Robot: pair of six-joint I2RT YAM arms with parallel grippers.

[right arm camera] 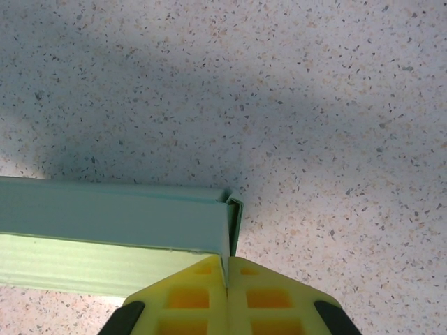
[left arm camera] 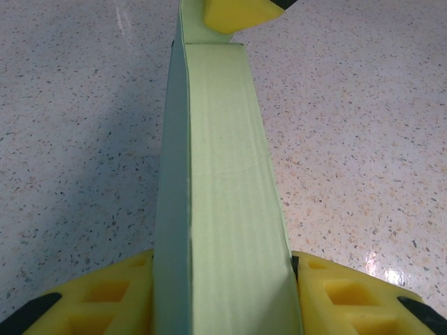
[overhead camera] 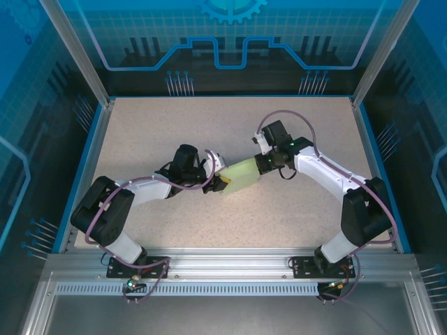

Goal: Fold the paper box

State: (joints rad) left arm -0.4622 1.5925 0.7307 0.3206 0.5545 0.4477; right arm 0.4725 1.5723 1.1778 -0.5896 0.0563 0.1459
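arm bases at the near edge are met first in the top view, and from them both arms are reached inward to the middle of the surface [overhead camera: 174,125]. the paper box [overhead camera: 241,174] is held there between them, already raised into a small flat rectangular body rather than a flat cut-out. its left end is gripped by the left end effector [overhead camera: 213,183] and its right end by the right end effector [overhead camera: 264,164].

in the left wrist view the left end effector [left arm camera: 223,293] is seen clamped across the paper box [left arm camera: 223,174], with a yellow finger [left arm camera: 105,300] against each side. the pale panel runs away to the far end, where the yellow tip of the right end effector [left arm camera: 234,14] is met.

in the right wrist view the right end effector [right arm camera: 227,296] is closed together on a thin card edge at the corner of the paper box [right arm camera: 112,220], and a narrow flap is seen standing just beside that corner.

the raising of the body is judged done. the tucking and closing of the ends is judged to be what is left, though whether the left end is closed cannot be told.
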